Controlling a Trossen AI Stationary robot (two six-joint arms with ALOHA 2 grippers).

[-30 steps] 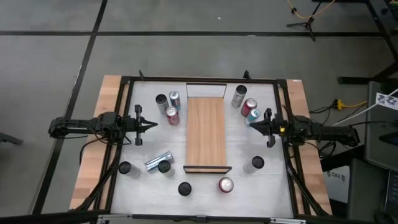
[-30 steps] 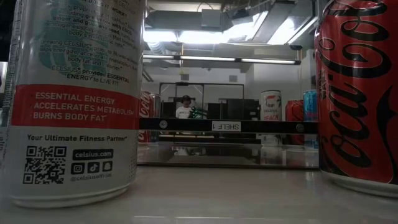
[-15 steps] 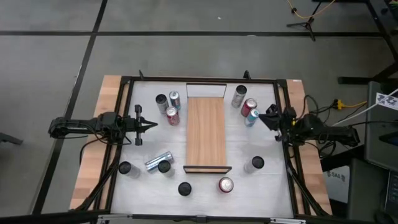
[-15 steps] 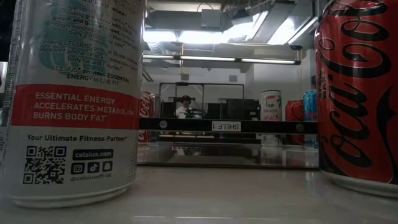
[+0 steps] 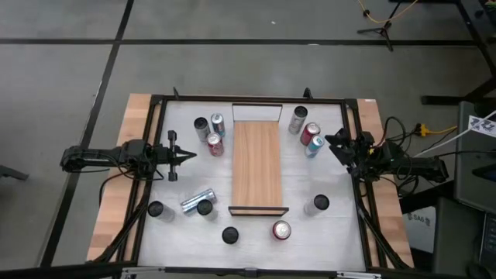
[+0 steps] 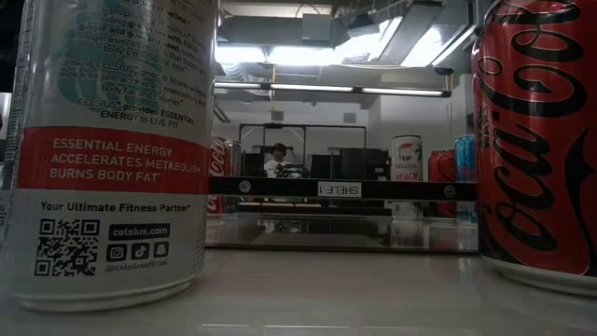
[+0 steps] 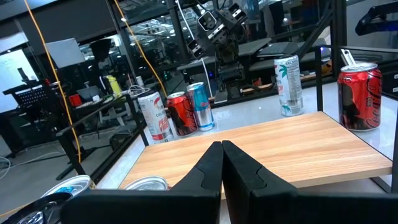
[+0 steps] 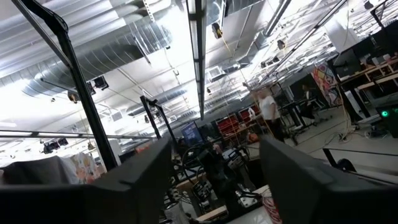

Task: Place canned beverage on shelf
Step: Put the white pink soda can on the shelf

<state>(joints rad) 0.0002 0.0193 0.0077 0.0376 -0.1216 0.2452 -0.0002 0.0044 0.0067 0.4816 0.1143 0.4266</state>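
Twelve cans are counted on the white table (image 5: pixel 256 232) in the high view. Three stand left of the shelf (image 5: pixel 256 166): a dark-topped can (image 5: pixel 201 125), a silver can (image 5: pixel 218 122) and a red can (image 5: pixel 215 143). Three stand right of it: a grey can (image 5: pixel 298 118), a second red can (image 5: pixel 310 133) and a blue can (image 5: pixel 315 145). Near the front left, a black-topped can (image 5: pixel 156 209) and another black-topped can (image 5: pixel 204 207) are seen, and one silver can lying on its side (image 5: pixel 194 201) touches the latter. At the front, a black can (image 5: pixel 229 235) and a red-topped can (image 5: pixel 280 230) stand, and a pale can (image 5: pixel 320 204) is placed at the front right.

The shelf is one long light-brown plank in the middle of the table, with a dark lip at its front short end. No can is seen on it; its surface is bare.

The left gripper (image 5: pixel 191 156) is held above the table to the left of the shelf, near the red can, and its fingers are pressed together, as is shown in the left wrist view. The right gripper (image 5: pixel 332 142) is held at the right side of the table, just beside the blue can, tilted upward. Its fingers (image 8: pixel 143 171) are spread apart with nothing between them.

In the low view, a white Celsius can (image 6: pixel 107 149) and a red Coca-Cola can (image 6: pixel 536 140) fill the sides.
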